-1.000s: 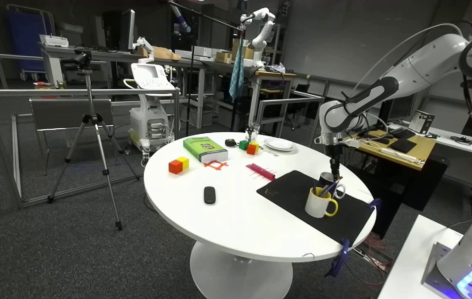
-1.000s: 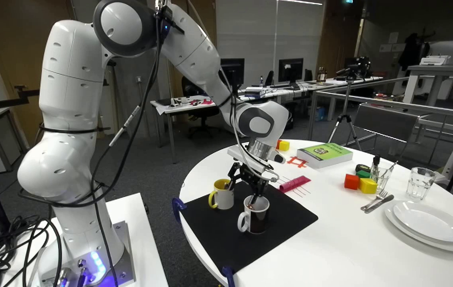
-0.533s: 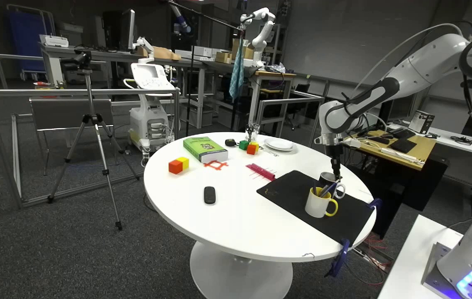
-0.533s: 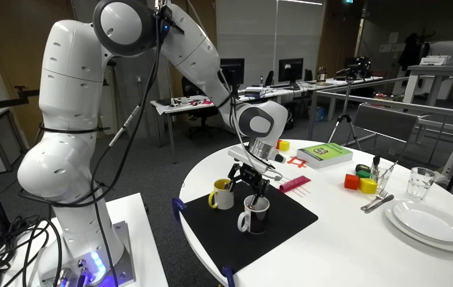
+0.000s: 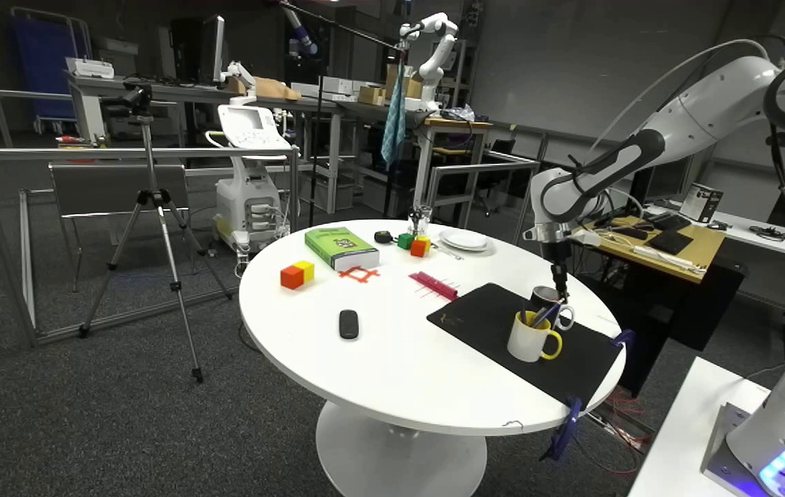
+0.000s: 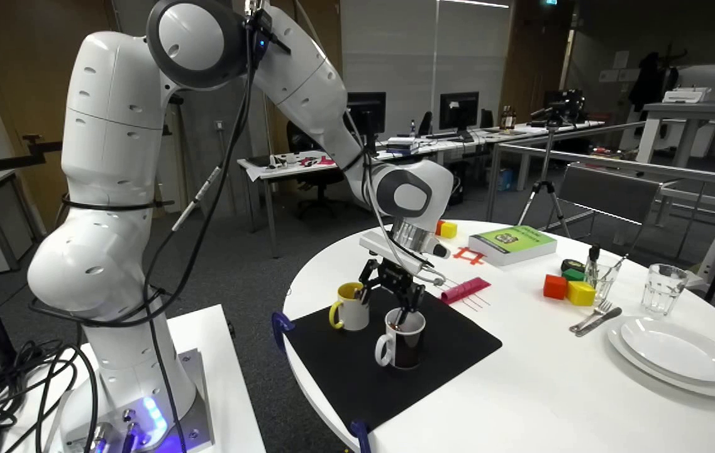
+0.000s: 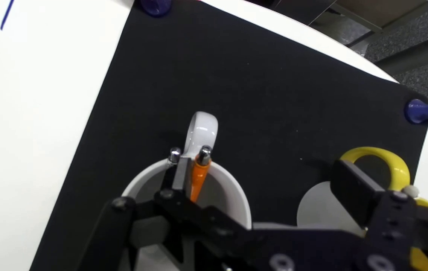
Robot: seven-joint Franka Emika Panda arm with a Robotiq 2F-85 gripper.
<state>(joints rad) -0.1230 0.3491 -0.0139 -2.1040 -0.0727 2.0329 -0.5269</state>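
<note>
The round table (image 5: 392, 352) has a smooth, hard white top. A flat, straight-edged mat (image 7: 255, 86) of dull black sheet lies on it. Over the mat is the gripper (image 7: 263, 169), black and jointed, its jaws spread wide with bare mat showing between them. Two glossy, cylindrical mugs stand upright on the mat: a dark mug (image 6: 409, 346) with white lining and handle, and a pale mug (image 6: 354, 313) with yellow lining and handle. In the wrist view the dark mug lies at eight o'clock from the midpoint of the jaws, the pale mug at four o'clock. Slender pens rise from the dark mug: an orange pen (image 7: 199, 175) with a metallic end, and a silver-ended pen (image 7: 174, 156). One finger (image 7: 182, 175) overlaps this mug's mouth, the orange pen just beside it at two o'clock, the silver-ended pen at ten; contact cannot be judged.
</note>
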